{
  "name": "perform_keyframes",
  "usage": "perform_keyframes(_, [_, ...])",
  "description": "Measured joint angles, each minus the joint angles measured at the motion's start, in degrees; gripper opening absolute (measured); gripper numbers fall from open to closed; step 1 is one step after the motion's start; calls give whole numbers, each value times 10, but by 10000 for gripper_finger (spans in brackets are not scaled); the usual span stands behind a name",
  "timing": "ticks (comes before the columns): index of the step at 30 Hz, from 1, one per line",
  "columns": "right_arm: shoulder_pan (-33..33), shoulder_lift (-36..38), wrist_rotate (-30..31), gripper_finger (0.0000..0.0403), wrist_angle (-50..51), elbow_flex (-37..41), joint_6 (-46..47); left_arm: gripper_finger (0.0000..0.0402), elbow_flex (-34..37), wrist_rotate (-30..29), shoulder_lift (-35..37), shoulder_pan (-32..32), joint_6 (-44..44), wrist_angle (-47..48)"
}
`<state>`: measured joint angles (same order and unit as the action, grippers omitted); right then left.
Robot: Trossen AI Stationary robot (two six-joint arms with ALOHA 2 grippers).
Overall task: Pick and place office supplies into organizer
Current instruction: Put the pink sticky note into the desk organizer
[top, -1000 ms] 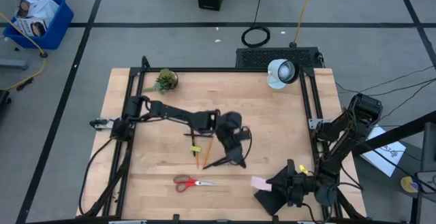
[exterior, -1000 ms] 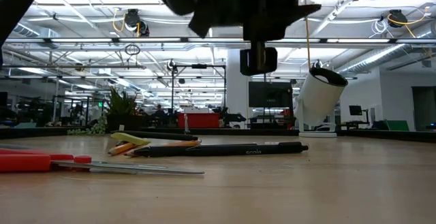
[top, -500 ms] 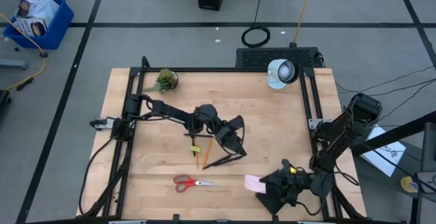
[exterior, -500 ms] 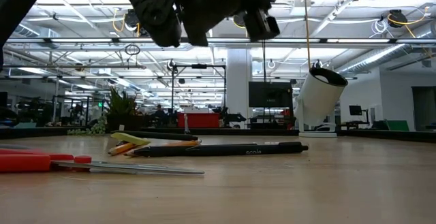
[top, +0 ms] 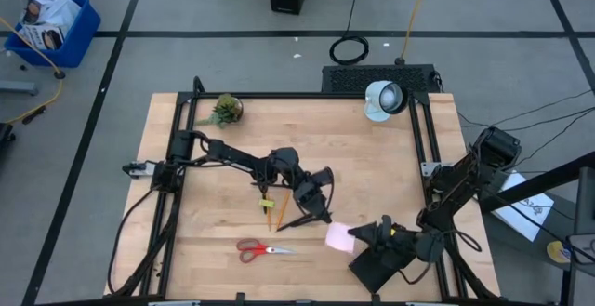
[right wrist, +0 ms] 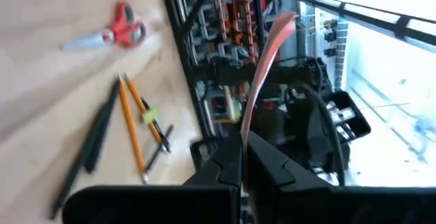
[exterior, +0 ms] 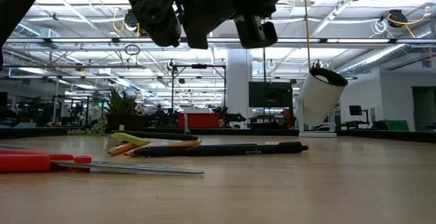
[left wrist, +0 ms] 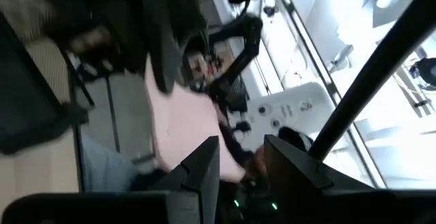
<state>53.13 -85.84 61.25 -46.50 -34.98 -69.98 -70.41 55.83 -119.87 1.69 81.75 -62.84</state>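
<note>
The step in hand is judged to be the carrying of one supply. From the left, the left arm (top: 242, 157) is stretched to the middle of the tabletop (top: 372, 157). The left jaws are raised over the orange pencils (top: 276, 211) and black pen (top: 302, 220), part open with nothing between them.

Near the front edge the red-handled scissors (top: 258, 248) are left lying flat. Just right of them the pink sticky-note pad (top: 337, 236) is pinched by its edge in the closed right jaws and held clear of the wood.

A dark rectangular shape at the front right – taken to be the organizer (top: 370, 271) – is partly covered by the right arm (top: 465, 185). The next move would call for the pad to be brought to the left jaws for them to take.

The tabletop is pale wood in a black frame – a potted plant (top: 224, 110) and a white lamp (top: 381, 99) are set at the back. Beyond lies grey floor with taped lines, a blue bin (top: 51, 22) and a coiled cable (top: 350, 49).
</note>
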Motion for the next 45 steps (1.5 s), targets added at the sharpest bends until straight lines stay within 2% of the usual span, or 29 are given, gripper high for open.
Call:
perform_keyframes(5, [-2, 0, 18, 2, 1, 0, -62, 120, 3, 60, 0, 0, 34, 45])
perform_keyframes(11, [-1, 0, 23, 2, 44, 0, -71, 120, 31, 4, 0, -15, 10, 134])
perform_keyframes(16, [-3, 0, 35, 2, 116, 0, -45, 120, 36, -10, 0, -26, 9, 115])
perform_keyframes(30, [-36, 0, 32, 2, 121, 0, -22, 120, 36, -35, 0, -14, 14, 123])
perform_keyframes(45, [-41, 0, 17, 2, 121, 0, -11, 120, 36, -25, 0, -8, -19, 126])
